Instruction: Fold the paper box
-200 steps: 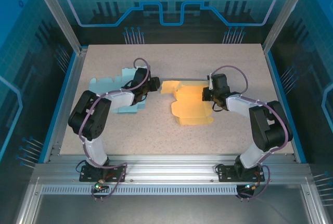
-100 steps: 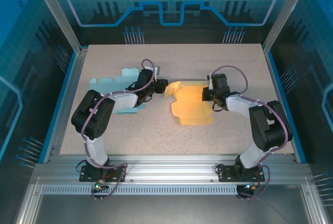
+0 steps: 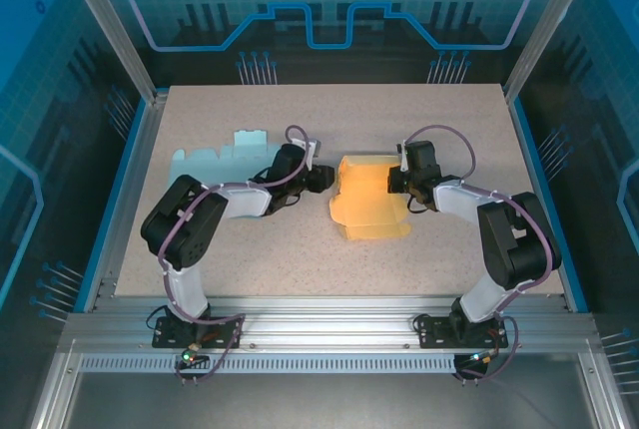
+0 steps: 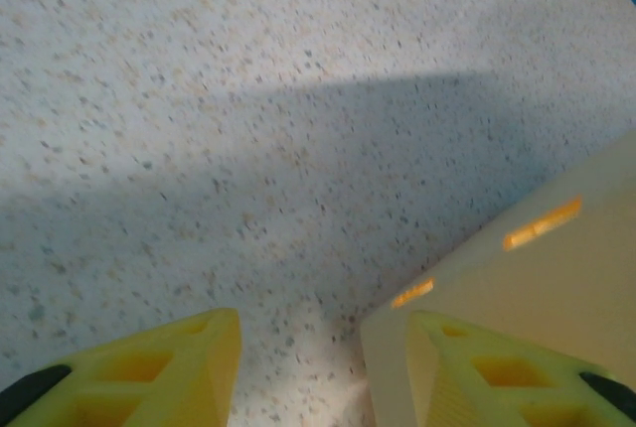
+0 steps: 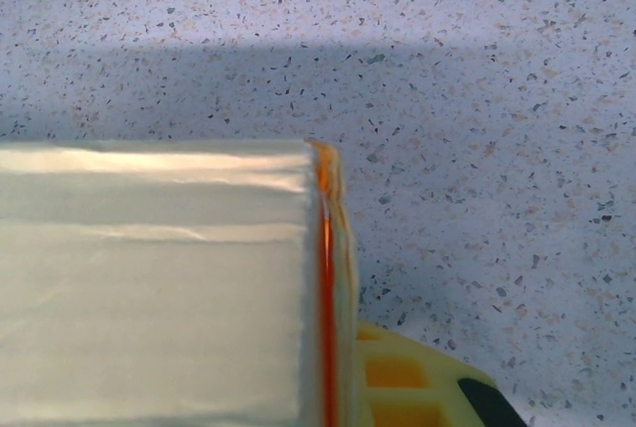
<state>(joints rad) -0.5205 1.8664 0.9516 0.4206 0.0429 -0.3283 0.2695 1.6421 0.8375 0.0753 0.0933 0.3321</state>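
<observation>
The yellow-orange paper box [image 3: 367, 202] lies partly folded at the table's middle. My left gripper [image 3: 324, 179] is at the box's left side and open [image 4: 323, 372]. A pale flap [image 4: 542, 268] of the box stands against the inside of its right finger [image 4: 497, 377], and the left finger [image 4: 149, 377] is over bare table. My right gripper [image 3: 395, 182] is at the box's right rear edge. There one yellow finger [image 5: 422, 387] presses against the raised wall [image 5: 149, 288] along its orange edge; the other finger is hidden behind the wall.
A light blue paper sheet [image 3: 213, 161] lies flat at the left rear, behind the left arm. The speckled table [image 3: 300, 249] has free room in front of the box and along the back. Metal frame posts stand at the table's corners.
My left gripper has moved right from over the blue sheet to the box's left side, and the box's left flap has risen and swung inward. The right arm has not moved.
</observation>
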